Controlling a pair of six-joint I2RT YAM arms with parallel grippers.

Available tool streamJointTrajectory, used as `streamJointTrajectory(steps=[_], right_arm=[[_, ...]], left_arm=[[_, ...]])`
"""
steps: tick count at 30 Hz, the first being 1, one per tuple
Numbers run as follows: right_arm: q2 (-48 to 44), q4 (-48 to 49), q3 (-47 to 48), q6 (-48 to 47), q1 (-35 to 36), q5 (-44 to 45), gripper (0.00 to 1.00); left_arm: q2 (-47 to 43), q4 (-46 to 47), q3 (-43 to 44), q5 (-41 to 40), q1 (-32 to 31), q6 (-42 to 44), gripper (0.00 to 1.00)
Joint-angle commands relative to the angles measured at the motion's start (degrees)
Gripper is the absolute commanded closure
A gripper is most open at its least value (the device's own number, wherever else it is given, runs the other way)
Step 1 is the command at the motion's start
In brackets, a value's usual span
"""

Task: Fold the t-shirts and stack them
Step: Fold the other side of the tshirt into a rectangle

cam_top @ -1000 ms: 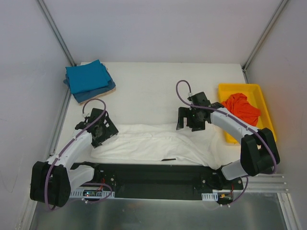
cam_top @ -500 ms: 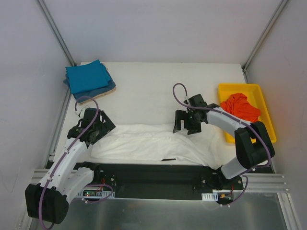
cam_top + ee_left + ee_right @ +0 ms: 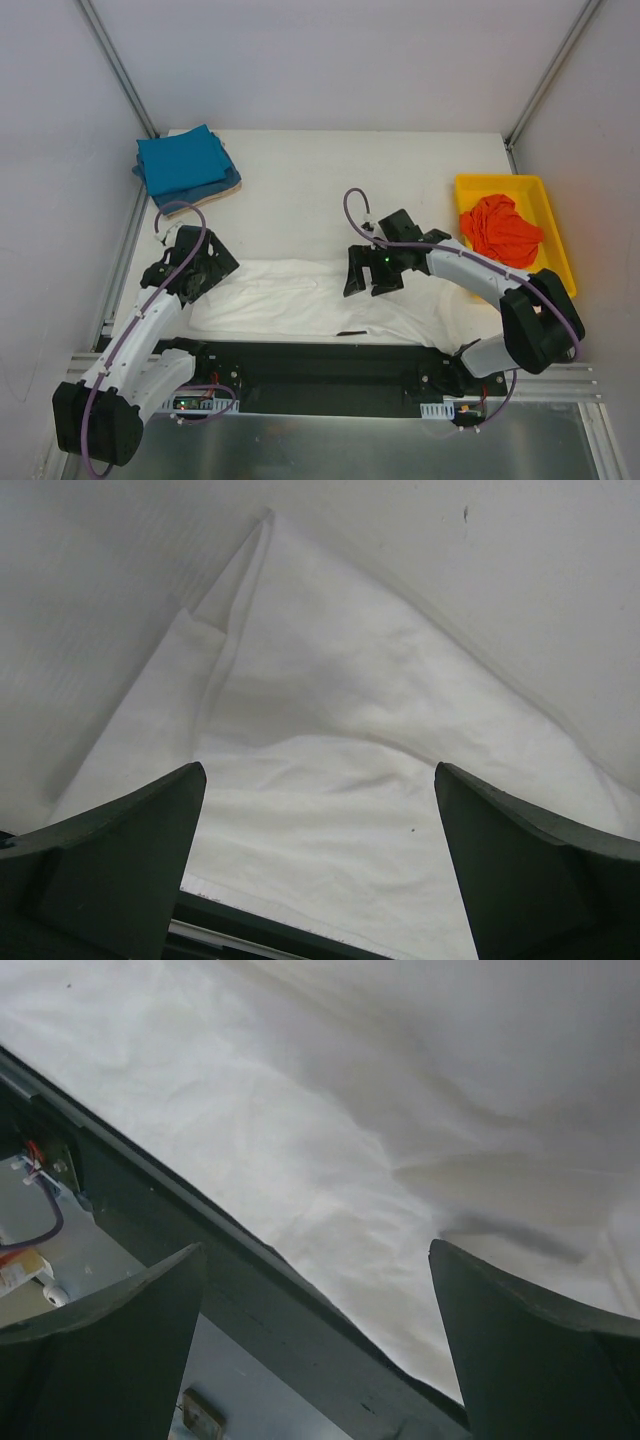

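White t-shirt [image 3: 300, 300] lies spread out. Left gripper [image 3: 203, 274], jaws apart, over its left end; right gripper [image 3: 367, 282], jaws apart, at its far edge. Folded teal-blue t-shirts [image 3: 182, 160] beyond its left end.

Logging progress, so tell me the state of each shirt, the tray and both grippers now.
White cloth t-shirt: spread out, wrinkled, near edge.
Teal-blue cloth t-shirts: folded, stacked, far left corner.
Orange-red cloth t-shirt: crumpled in tray.
Yellow plastic tray: holding that shirt.
Left gripper: open, above white t-shirt.
Right gripper: open, above white t-shirt.
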Motion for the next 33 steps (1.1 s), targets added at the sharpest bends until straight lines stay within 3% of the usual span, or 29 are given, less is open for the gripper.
streamJointTrajectory(steps=[1,5,10,20,23,27,33], right_arm=[[-4.14,-1.19,-0.34,1.05,3.56,-2.02,0.03],[-6.42,-4.00,0.09,-0.53,4.54,3.06,0.03],[-9.59,-8.40,2.20,-0.80,2.36,17.91,0.04],[2.09,-3.22,6.07,-2.46,-4.86,16.27,0.01],[5.51,-1.29,7.21,-3.26,-5.47,16.97,0.09],[8.34,-2.60,8.10,-2.47,-6.44,15.65,0.35],[5.27,-2.25,3.45,-0.71,-6.01,12.40,0.50]], left_arm=[[0.95,-1.07,1.91,-1.04,0.50,-0.54,0.01],[1.04,-1.07,2.27,-0.95,0.50,-0.36,0.00],[0.95,-0.99,2.44,-0.33,0.50,-0.28,0.01],[1.13,-0.99,2.62,0.90,0.50,-0.36,0.01],[0.96,-1.07,2.53,1.25,0.50,-0.45,0.01],[0.78,-0.99,2.27,1.60,0.50,-0.45,0.01],[0.08,-0.99,2.09,1.51,0.41,-0.71,0.01]])
